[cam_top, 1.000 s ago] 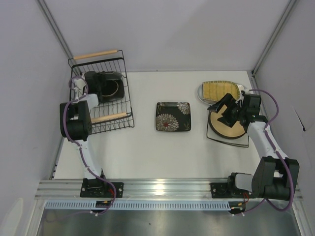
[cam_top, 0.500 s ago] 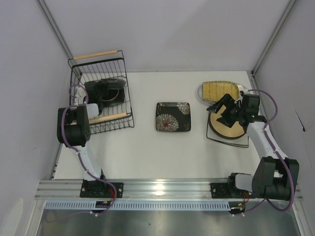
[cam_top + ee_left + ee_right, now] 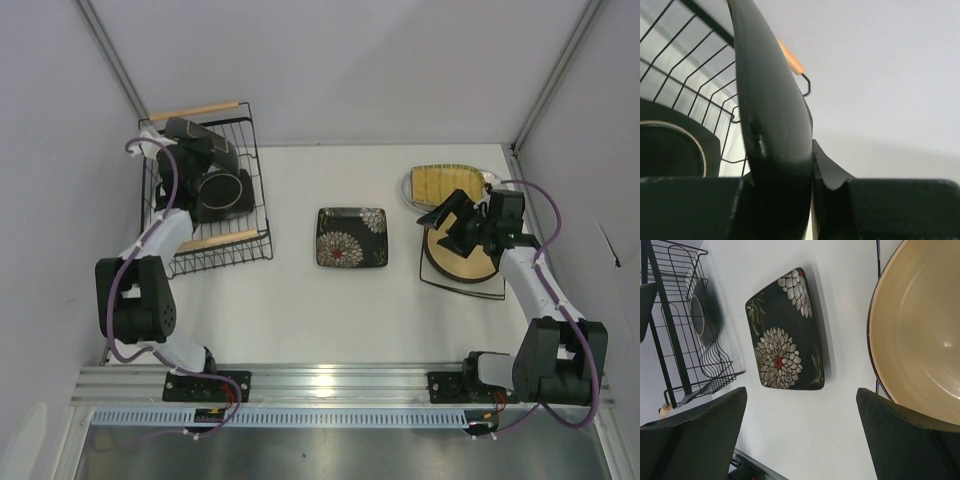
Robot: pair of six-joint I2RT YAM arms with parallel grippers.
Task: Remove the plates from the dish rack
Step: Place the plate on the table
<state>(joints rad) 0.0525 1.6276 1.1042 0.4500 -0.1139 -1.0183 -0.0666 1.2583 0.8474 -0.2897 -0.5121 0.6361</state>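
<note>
Clamping a dark plate [image 3: 771, 120] edge-on, left end effector [image 3: 782, 200] sits in the upper left of the overhead frame, over the far end of the dish rack [image 3: 160, 215]. Fingers nearly together, one on each face of the plate's rim. Overhead, the held plate merges with the black wrist body, so I cannot say whether it has cleared the wires.

Second dark plate [image 3: 222, 192] with a pale ring on its underside stands inside the rack, just beside the held one. Rack has a wooden handle [image 3: 195, 110] at the far end, another at the near end.

Right end effector [image 3: 455, 225], right of centre, fingers spread wide, nothing between them. It hovers over the left edge of the tan round plate [image 3: 470, 262], which rests on a black wire stand; its dark outline shows under the plate.

Mustard ribbed plate [image 3: 447, 183] lies on a white plate [image 3: 409, 192], upper right, just beyond the tan one.

Floral square plate [image 3: 352, 237] lies flat at mid-frame, well apart from the rack and from the right-hand group.
</note>
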